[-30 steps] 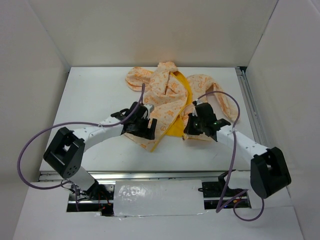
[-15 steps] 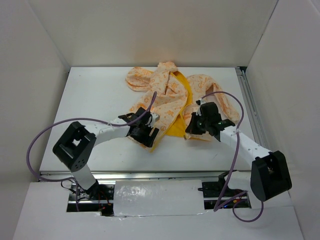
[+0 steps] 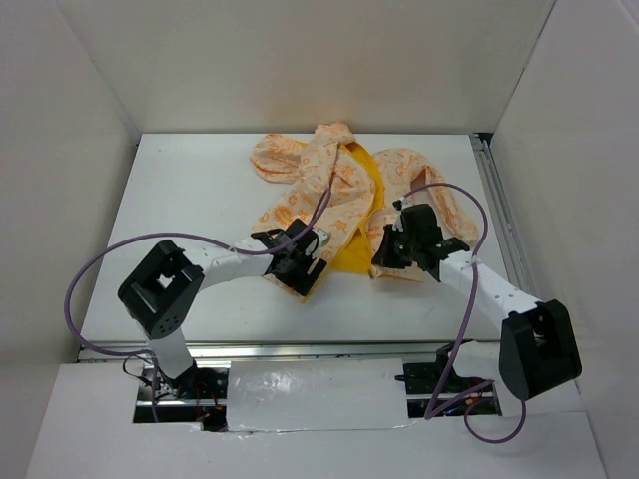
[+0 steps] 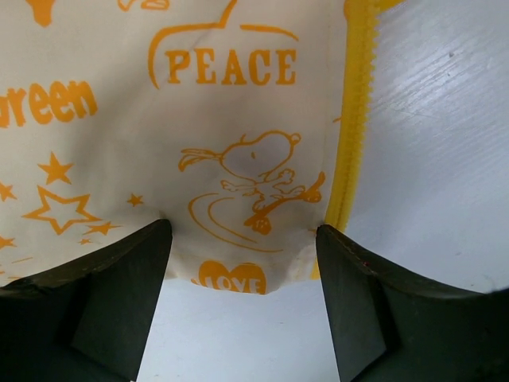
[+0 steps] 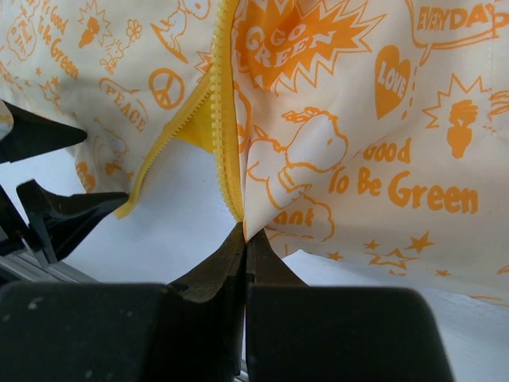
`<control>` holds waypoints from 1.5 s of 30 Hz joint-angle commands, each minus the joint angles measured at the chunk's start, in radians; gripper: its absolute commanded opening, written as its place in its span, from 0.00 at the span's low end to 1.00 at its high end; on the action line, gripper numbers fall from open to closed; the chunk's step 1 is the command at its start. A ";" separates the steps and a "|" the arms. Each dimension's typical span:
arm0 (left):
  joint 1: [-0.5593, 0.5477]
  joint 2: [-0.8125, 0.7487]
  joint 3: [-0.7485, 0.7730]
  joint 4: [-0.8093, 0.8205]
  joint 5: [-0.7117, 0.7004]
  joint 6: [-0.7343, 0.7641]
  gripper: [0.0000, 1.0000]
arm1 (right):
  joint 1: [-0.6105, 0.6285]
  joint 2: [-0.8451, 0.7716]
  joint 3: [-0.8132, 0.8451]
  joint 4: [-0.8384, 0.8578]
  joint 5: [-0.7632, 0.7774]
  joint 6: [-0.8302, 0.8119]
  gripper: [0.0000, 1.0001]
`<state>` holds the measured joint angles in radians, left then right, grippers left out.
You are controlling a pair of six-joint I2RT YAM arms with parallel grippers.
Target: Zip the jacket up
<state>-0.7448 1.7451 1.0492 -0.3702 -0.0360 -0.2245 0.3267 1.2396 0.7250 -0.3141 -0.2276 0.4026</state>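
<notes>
The jacket lies open on the white table, cream with orange print, yellow lining showing down the middle. My left gripper is open at the bottom corner of the jacket's left front panel, one finger on each side of the hem, next to the yellow zipper strip. My right gripper is shut on the bottom corner of the right front panel, pinching the cloth at the lower end of its zipper strip. The left gripper's fingers show at the left of the right wrist view.
White walls close in the table on the left, back and right. A metal rail runs along the right edge. Purple cables loop from both arms above the cloth.
My left gripper has come down at the bottom corner of the left panel. My right gripper has hardly moved and stays shut on its corner.
</notes>
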 commanded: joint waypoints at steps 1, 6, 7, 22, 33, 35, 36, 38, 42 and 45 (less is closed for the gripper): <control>-0.051 -0.001 -0.031 -0.079 -0.008 -0.042 0.86 | -0.006 0.004 0.001 0.024 0.001 -0.002 0.00; -0.067 0.068 -0.012 -0.150 -0.051 -0.117 0.77 | -0.006 -0.005 -0.001 0.023 0.007 -0.001 0.00; -0.067 0.083 -0.008 -0.157 -0.059 -0.128 0.75 | -0.005 -0.008 -0.002 0.021 0.010 0.001 0.00; -0.171 -0.039 -0.029 -0.121 -0.024 -0.196 0.00 | -0.005 -0.052 -0.032 0.047 0.028 0.025 0.00; -0.149 -0.363 -0.069 0.190 0.220 -0.222 0.00 | 0.005 -0.274 -0.177 0.257 -0.088 0.091 0.00; -0.148 -0.390 -0.086 0.265 0.217 -0.292 0.00 | 0.009 -0.354 -0.231 0.366 -0.099 0.122 0.00; -0.146 -0.415 -0.095 0.286 0.200 -0.314 0.00 | 0.009 -0.377 -0.246 0.403 -0.134 0.139 0.00; -0.139 -0.435 -0.112 0.350 0.138 -0.390 0.00 | 0.015 -0.425 -0.291 0.512 -0.165 0.163 0.00; -0.133 -0.464 -0.123 0.401 0.042 -0.537 0.00 | 0.024 -0.463 -0.322 0.633 -0.216 0.211 0.00; -0.133 -0.493 -0.171 0.524 -0.011 -0.658 0.00 | 0.049 -0.506 -0.357 0.773 -0.199 0.234 0.00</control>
<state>-0.8787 1.3064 0.9207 -0.0410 0.0414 -0.6933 0.3477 0.7845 0.4004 0.1917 -0.3935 0.5915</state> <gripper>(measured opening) 0.038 0.009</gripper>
